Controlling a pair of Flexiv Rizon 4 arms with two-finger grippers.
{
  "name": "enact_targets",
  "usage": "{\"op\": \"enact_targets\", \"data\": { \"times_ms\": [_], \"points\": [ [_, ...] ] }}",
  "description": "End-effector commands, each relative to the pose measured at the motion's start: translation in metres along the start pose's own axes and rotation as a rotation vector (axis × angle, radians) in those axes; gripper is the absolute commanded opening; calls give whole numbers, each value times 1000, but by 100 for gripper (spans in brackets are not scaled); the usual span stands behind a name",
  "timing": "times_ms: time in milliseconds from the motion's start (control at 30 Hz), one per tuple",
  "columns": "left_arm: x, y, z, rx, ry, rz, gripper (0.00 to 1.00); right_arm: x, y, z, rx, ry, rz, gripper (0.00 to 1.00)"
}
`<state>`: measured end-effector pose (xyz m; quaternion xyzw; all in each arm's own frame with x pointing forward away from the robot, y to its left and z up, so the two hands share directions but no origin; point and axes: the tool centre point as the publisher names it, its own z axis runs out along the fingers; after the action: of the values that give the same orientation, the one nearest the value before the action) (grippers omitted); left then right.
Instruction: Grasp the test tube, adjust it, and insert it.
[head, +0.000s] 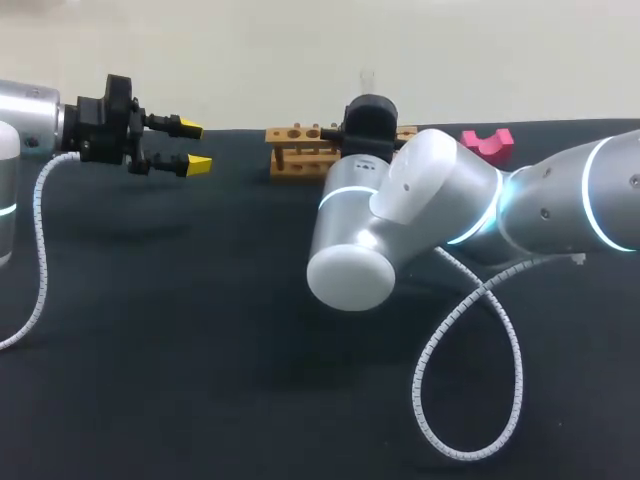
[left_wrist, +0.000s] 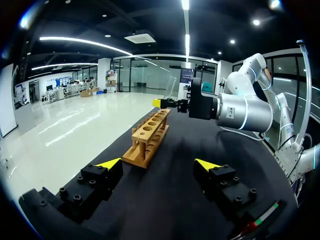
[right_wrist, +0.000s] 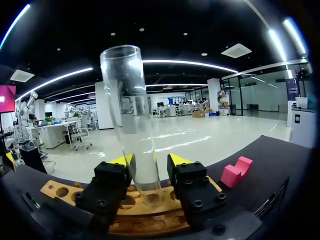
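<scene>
**Tube upright at the rack, release under way**

Right gripper (right_wrist: 147, 165) has its 2 yellow-tipped fingers opening around the test tube (right_wrist: 131, 115) low on the glass, 1 finger on each side. The tube stands upright, open mouth at the top. Directly under it sits the wooden rack (right_wrist: 60, 190), with the tube's foot right down at the row of holes.

Grasping and adjusting look done to me, so this is the insertion step. The next move, I'd say, is to finish opening and back away from the tube. Release is coming now.

Off to the side, the left gripper (head: 195, 147) hangs above the table (head: 200, 350), fingers spread with nothing between them. It is well apart from the rack and points toward it. A pink block (right_wrist: 236, 171) lies near 1 end of the rack.

Now the trouble spots. In the right wrist view the tube's foot shows between the gripper's open fingers, but I cannot tell whether it is inside a hole or just above 1. In the head view the right arm's elbow covers the gripper and part of the rack, and the clear glass barely shows above it.
</scene>
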<state>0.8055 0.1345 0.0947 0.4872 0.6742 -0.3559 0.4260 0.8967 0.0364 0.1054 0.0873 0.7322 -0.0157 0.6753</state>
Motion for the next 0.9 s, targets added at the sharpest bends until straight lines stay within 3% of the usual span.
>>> {"op": "enact_targets", "data": {
  "times_ms": [33,400,533,900],
  "points": [
    [1,-2,-1,-5,-4,3,100,-1,1,1,-5,-1,1,44],
    [1,-2,-1,-5,-4,3,100,-13,1,16,-45,-8,-17,50],
    [1,-2,-1,-5,-4,3,100,-15,3,22,-60,-3,-17,68],
    [1,-2,-1,-5,-4,3,100,-17,7,32,-79,3,-8,85]
  ]
}}
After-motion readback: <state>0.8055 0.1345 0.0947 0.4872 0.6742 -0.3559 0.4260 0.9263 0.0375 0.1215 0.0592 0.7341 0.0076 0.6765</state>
